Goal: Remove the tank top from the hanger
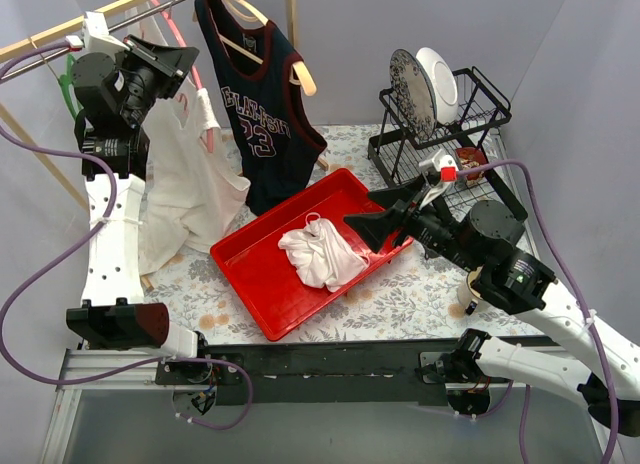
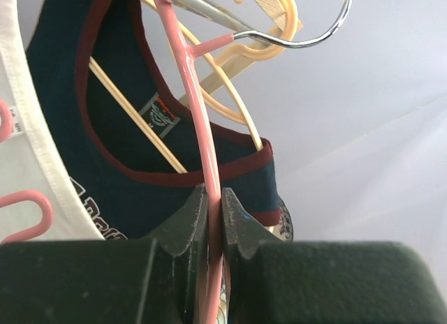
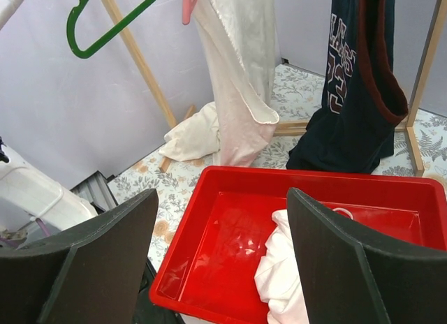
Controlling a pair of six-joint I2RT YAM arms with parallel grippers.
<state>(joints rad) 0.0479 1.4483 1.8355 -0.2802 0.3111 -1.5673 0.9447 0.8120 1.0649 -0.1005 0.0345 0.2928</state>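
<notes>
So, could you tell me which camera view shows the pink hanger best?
The left wrist view: the pink hanger runs up mid-frame, pinched in the shut left end effector. The top view shows slivers above the white tank top; the right wrist view catches just one end.

We see the pink hanger (image 2: pixel 200 121) as smooth, slightly glossy plastic, and the hook (image 2: pixel 314 39) to its right as bright polished metal. The white tank top (image 1: pixel 185 174) on the left is soft, matt cloth. The navy jersey (image 1: pixel 262 114) is a smoother cloth. The red tray (image 1: pixel 250 269), nearer, is glossy plastic. The rack pole (image 3: pixel 136 55) looks like bare, matt wood.
</notes>
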